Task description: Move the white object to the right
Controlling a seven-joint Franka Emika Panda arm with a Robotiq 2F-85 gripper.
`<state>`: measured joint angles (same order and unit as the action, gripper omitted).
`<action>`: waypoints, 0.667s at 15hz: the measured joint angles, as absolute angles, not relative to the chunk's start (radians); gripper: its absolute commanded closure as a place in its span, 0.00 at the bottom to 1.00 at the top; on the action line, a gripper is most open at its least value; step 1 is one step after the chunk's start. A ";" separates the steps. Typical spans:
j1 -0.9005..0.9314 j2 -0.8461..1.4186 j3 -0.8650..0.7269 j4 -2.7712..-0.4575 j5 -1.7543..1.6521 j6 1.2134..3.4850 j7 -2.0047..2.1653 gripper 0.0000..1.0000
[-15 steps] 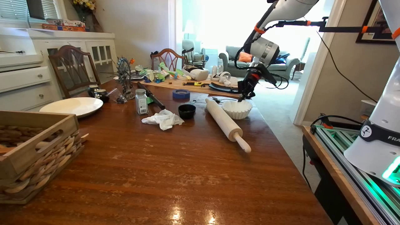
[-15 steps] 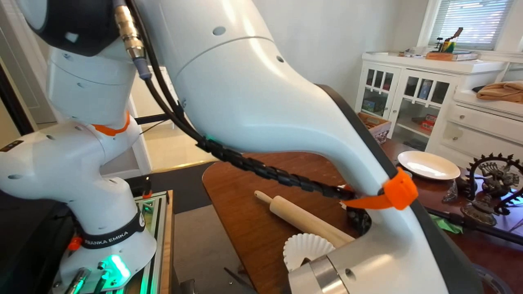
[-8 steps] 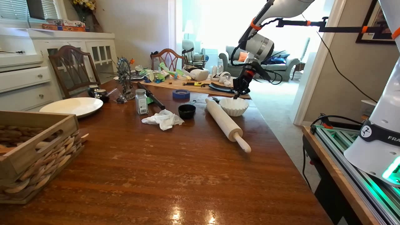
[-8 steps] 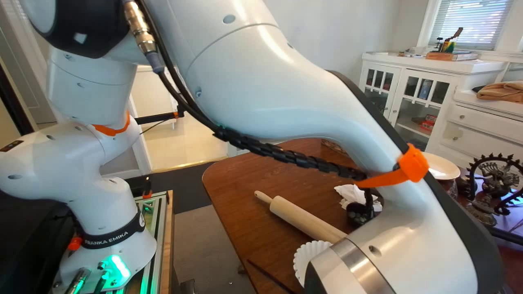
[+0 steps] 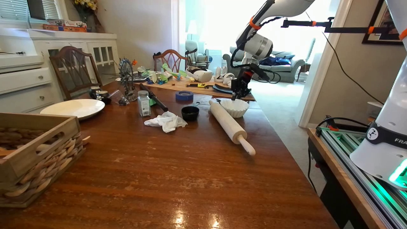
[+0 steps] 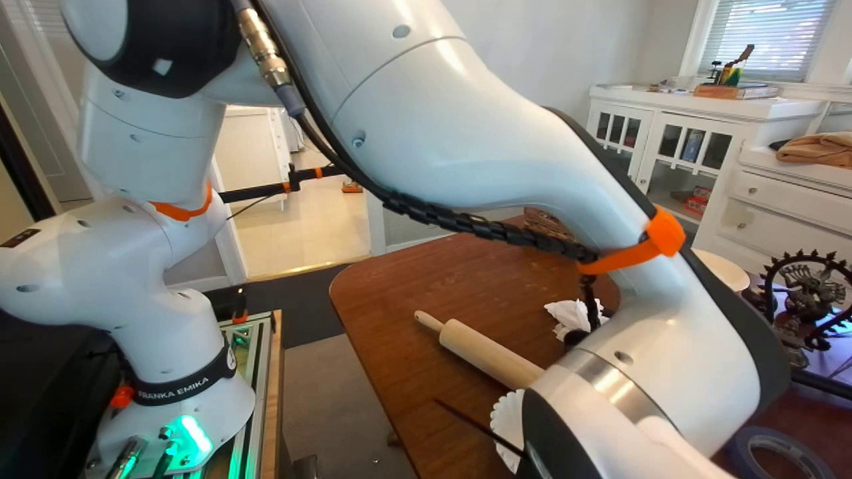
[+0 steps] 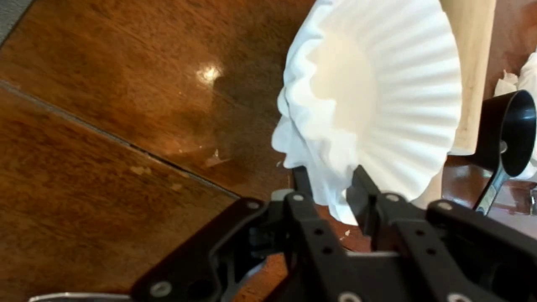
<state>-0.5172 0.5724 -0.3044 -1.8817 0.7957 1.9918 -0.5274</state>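
Note:
The white object is a fluted paper coffee filter [image 5: 234,108], seemingly a stack. It is in both exterior views, partly covered by the arm in one [image 6: 508,426], and fills the upper middle of the wrist view [image 7: 402,109]. My gripper [image 7: 329,174] has its fingers on either side of the filter's near edge, which is crumpled between them. In an exterior view the gripper [image 5: 235,98] points down at the filter's rim. Whether the filter rests on the table or hangs just above it, I cannot tell.
A wooden rolling pin [image 5: 227,124] lies right beside the filter. A black cup [image 5: 190,113], a crumpled white tissue [image 5: 167,121], a glass jar [image 5: 144,105] and blue tape [image 5: 184,95] stand farther off. A woven basket [image 5: 41,152] and a white plate [image 5: 74,107] are at the far side.
The gripper and the filter have moved together, leftward in an exterior view, closer to the rolling pin. The rolling pin and other objects have stayed where they were.

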 measured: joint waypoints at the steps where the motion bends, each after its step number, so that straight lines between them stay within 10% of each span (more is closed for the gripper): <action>1: -0.503 0.556 -0.305 -1.884 0.760 2.020 -0.526 0.29; 5: -0.417 0.429 -0.304 -1.927 0.544 2.113 -0.448 0.01; 10: -0.294 0.261 -0.284 -2.003 0.196 2.158 -0.267 0.00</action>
